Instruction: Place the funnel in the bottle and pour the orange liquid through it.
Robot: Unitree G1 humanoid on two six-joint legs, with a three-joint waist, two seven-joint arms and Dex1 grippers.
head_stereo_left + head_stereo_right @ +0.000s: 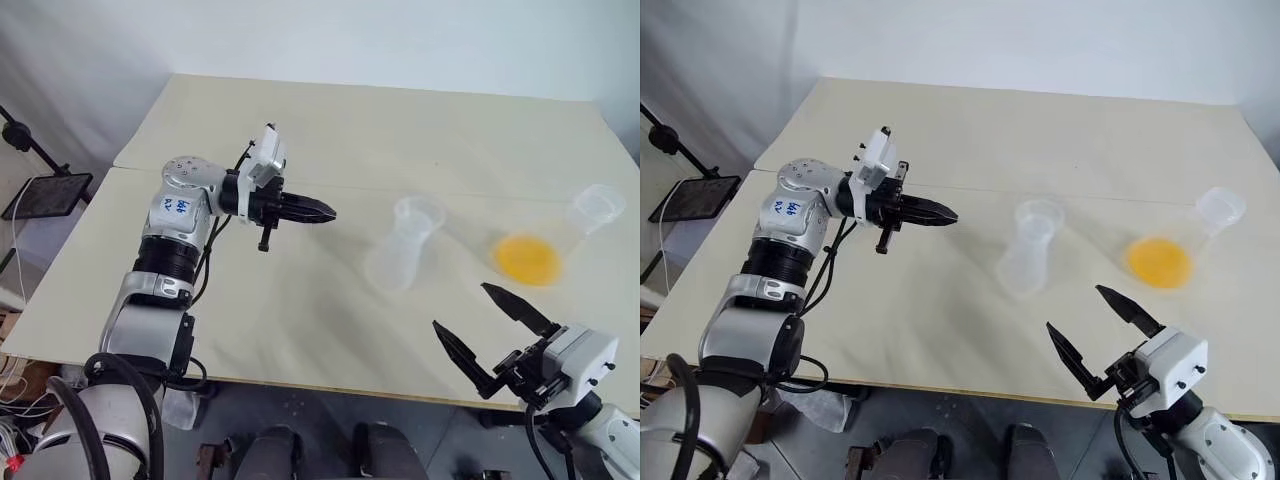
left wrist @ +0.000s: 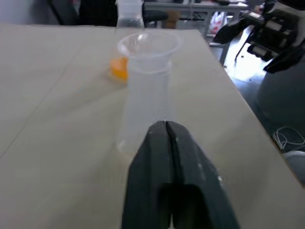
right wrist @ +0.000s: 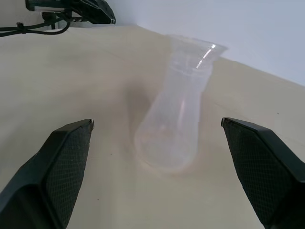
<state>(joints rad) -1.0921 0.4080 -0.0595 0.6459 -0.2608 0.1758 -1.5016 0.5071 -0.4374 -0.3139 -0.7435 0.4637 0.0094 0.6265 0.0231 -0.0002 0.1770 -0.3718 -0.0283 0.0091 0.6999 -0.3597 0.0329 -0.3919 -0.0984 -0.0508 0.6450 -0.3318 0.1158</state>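
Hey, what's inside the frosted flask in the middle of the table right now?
The frosted flask looks empty: no liquid inside. A clear funnel in its mouth can't be made out. The orange liquid sits in the clearer flask beside it.

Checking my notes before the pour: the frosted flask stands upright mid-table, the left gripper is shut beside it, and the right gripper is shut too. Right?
Not quite. The right gripper is open, its two black fingers spread wide, as the right wrist view shows. The rest holds: the frosted flask stands upright mid-table and the left gripper is shut beside it.
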